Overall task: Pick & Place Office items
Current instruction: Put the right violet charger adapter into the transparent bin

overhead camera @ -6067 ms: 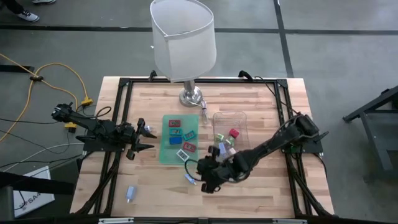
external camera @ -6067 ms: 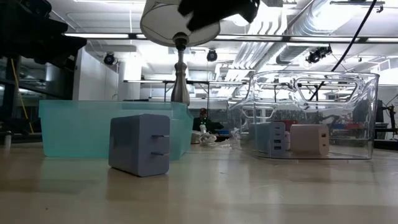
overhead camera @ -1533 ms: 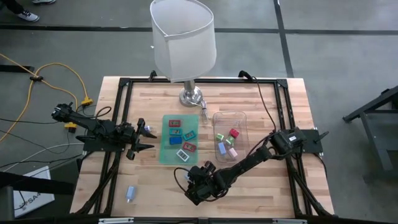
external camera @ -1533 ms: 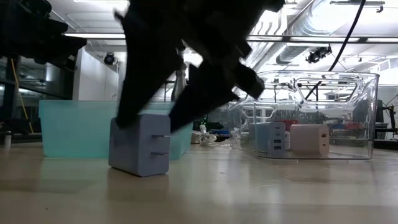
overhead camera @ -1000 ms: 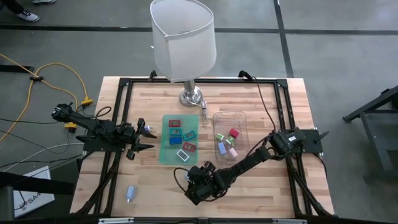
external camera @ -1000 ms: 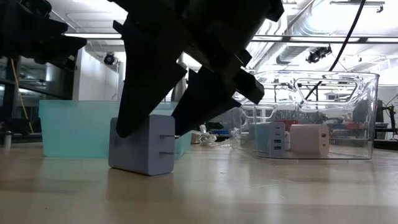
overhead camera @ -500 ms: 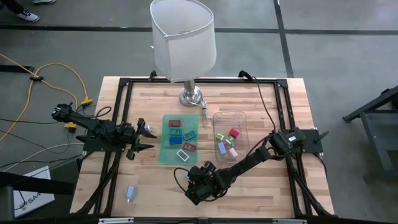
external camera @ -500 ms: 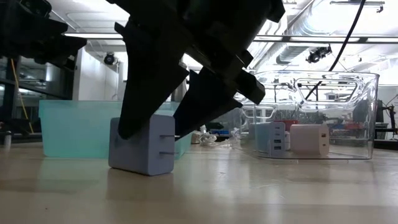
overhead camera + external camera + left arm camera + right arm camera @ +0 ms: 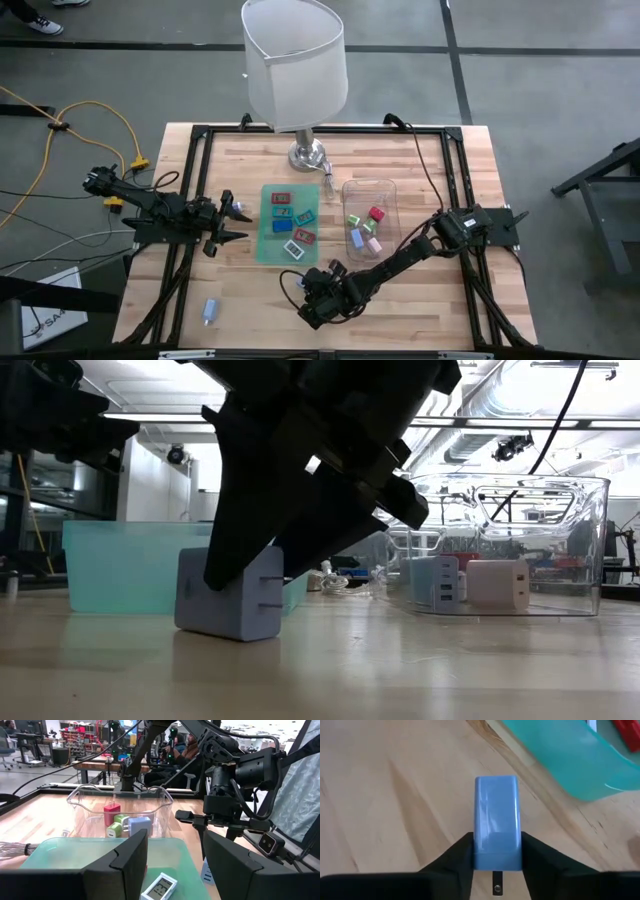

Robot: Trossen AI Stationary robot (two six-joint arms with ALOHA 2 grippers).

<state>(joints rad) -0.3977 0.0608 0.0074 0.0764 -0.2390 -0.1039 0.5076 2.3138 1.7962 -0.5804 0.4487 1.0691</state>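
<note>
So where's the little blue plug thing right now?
The light blue charger block sits on the wooden table between the right gripper's fingers, just in front of the green mat, near the table's front middle.

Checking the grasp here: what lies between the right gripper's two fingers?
The light blue charger block sits between the fingers of the right gripper, both pressed against its sides; the right wrist view shows it, and the low view agrees.

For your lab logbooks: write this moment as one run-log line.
right gripper: closed on blue charger, on table | left gripper: open, waiting beside mat | tray: holds several items
</note>
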